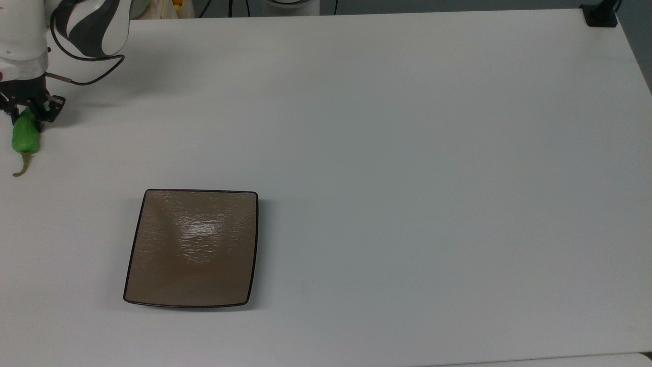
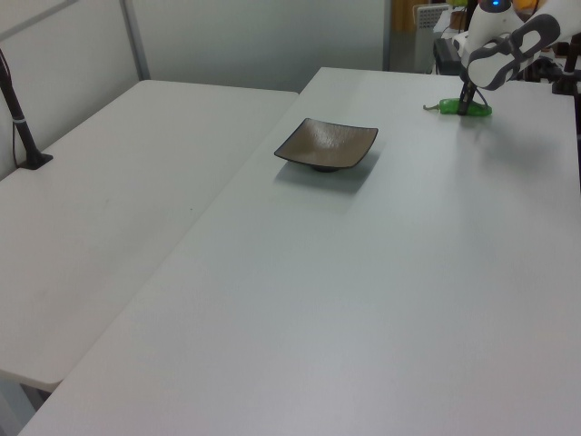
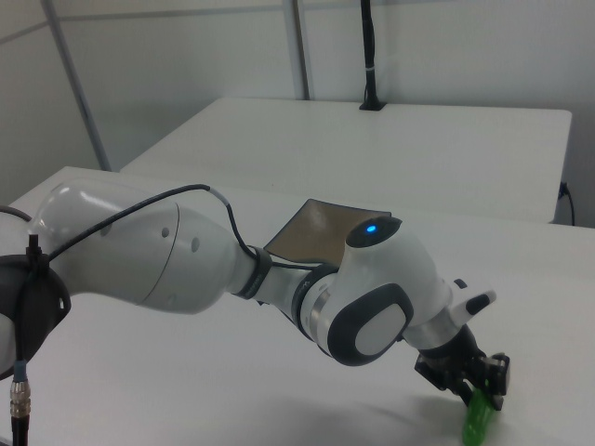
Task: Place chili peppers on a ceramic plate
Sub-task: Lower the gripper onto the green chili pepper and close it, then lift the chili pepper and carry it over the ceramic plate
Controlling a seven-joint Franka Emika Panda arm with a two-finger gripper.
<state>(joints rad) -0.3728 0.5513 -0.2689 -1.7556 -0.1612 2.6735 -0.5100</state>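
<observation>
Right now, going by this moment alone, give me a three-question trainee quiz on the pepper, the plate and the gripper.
1. True or false: the chili pepper already lies on the ceramic plate.
2. Multiple choice: in the top view, the gripper is at A) the far left, on the pepper's end away from its stem; B) over the plate; C) the table's right edge.
3. Fill in: in the top view, the pepper's stem points toward the ___ of the picture.

Key: 1 false, it is on the table, apart from the plate. 2 A. 3 bottom.
</observation>
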